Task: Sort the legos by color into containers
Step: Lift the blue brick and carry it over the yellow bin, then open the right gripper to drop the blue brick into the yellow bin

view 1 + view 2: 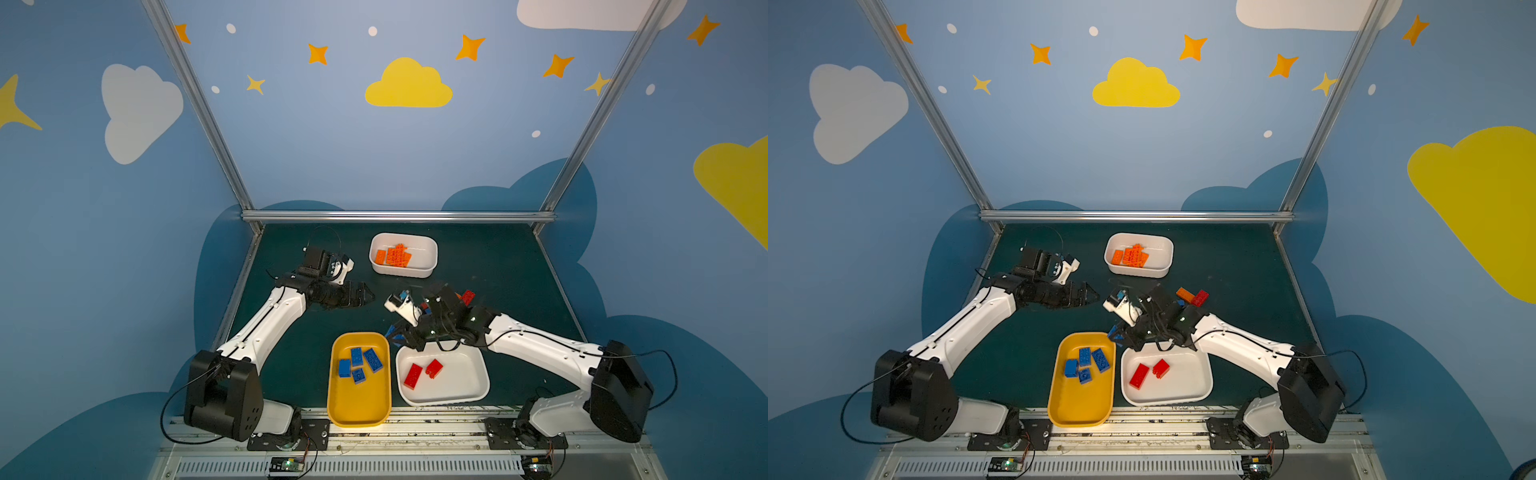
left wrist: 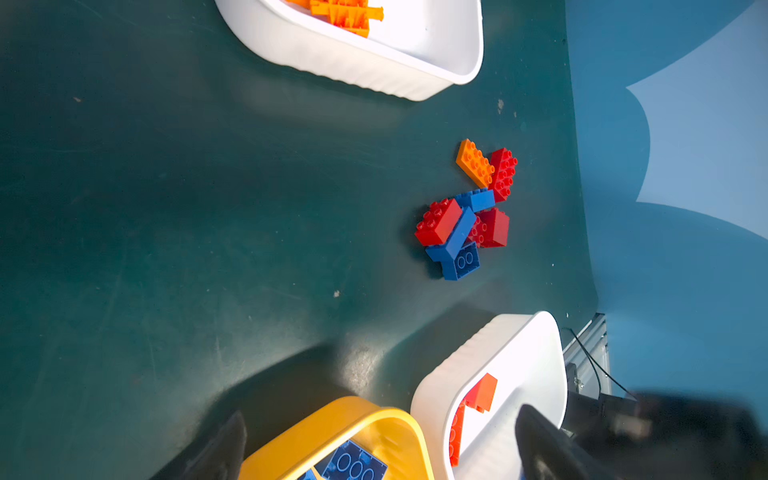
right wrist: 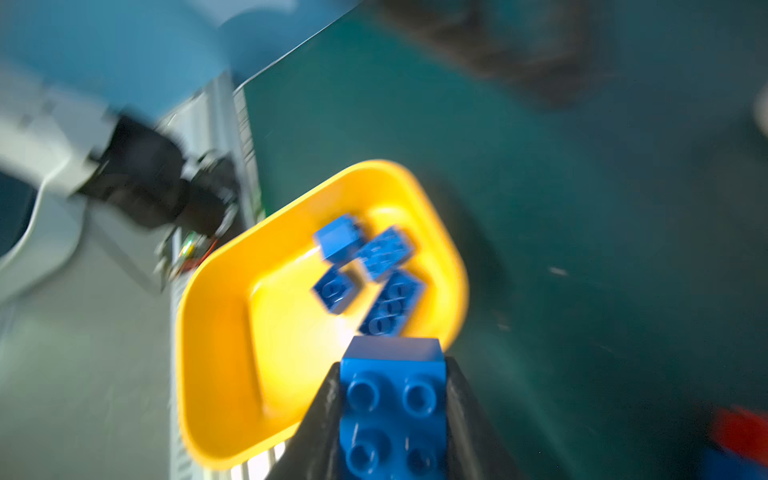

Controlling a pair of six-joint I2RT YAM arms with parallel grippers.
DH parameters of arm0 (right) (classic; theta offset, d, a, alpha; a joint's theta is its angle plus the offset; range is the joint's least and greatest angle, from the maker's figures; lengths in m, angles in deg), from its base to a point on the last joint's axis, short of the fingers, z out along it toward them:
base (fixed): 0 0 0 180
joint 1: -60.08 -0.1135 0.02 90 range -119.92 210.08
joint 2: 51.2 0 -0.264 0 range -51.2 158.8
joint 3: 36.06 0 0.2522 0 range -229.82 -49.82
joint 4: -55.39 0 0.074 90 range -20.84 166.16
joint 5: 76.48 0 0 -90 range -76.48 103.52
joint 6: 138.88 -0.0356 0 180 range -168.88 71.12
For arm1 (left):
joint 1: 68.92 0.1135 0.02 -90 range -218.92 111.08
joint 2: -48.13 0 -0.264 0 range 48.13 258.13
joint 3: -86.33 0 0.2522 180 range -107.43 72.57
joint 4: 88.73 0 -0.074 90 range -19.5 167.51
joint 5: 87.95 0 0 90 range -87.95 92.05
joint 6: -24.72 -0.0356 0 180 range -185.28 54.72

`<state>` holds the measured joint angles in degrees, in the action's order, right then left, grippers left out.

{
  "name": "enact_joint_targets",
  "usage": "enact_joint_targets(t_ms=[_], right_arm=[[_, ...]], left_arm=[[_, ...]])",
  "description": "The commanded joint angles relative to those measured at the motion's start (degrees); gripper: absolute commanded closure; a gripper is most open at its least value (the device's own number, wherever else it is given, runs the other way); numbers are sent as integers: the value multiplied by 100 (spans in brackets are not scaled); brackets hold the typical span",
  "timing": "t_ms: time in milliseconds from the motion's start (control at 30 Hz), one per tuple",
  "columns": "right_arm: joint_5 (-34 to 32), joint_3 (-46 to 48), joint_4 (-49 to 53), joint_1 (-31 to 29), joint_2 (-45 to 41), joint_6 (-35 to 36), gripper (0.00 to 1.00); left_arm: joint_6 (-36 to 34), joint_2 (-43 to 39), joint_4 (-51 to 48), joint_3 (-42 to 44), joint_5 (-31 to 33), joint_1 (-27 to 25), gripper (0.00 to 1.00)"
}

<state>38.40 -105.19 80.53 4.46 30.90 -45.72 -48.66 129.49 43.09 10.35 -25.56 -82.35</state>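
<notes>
While the right hand is clamping a blue brick between both fingers, studs facing the right wrist camera, it is hanging above the far corner of the yellow tub, close to the rim that is sitting just beside the wide white tub. That wrist view is smearing badly, yet the grip on the brick is showing plainly. Four blue bricks are lying loose in the far half of the yellow tub, some with their hollow undersides up. Two red bricks are resting in the wide white tub, close together. Orange bricks are sitting heaped in the smaller white tub, which is standing at the back of the bench, well apart from the other two. The left hand is hovering over bare bench left of centre, fingers spread wide and gripping nothing. A loose pile of red and blue bricks is lying on the bench between the back tub and the wide white tub; an orange brick is touching a red one at its edge. In both top views the right arm is covering most of that pile.
</notes>
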Motion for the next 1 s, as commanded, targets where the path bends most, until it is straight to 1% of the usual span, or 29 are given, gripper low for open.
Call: enact_joint_targets(t_ms=[0,133,200,267,367,467,533,567,667,767,833,967], right_arm=[[299,-61,-158,-498,328,952,73],[271,-381,-49,-904,903,1390,72],[207,-526,117,-1015,1165,1670,72],[102,-584,225,-1106,1390,1761,71],[-123,-616,313,-1164,1624,1972,67],[-212,-732,422,-1152,1669,1977,56],[-249,-788,525,-1129,1569,1944,43],[-247,-815,588,-1091,1490,1920,40],[-275,-831,867,-815,1027,1613,37],[-225,-770,1323,-317,482,1481,37],[-200,-705,1664,87,142,1302,36],[-332,-642,2094,993,-218,1398,35]], left_arm=[[-124,90,-197,-141,-51,50,0],[-85,111,-129,-115,-68,60,0],[-72,138,-118,-99,-77,56,0],[-89,143,-105,-72,-87,60,0],[-96,143,-92,-46,-95,61,0],[-91,157,-74,-19,-104,60,0],[-98,169,-79,-30,-142,60,0],[-104,177,-90,-44,-147,60,0],[-157,176,-177,-102,-155,69,0],[-181,151,-232,-141,-226,69,0],[-147,141,-215,-133,-312,75,0],[-75,133,-191,-111,-374,69,0]])
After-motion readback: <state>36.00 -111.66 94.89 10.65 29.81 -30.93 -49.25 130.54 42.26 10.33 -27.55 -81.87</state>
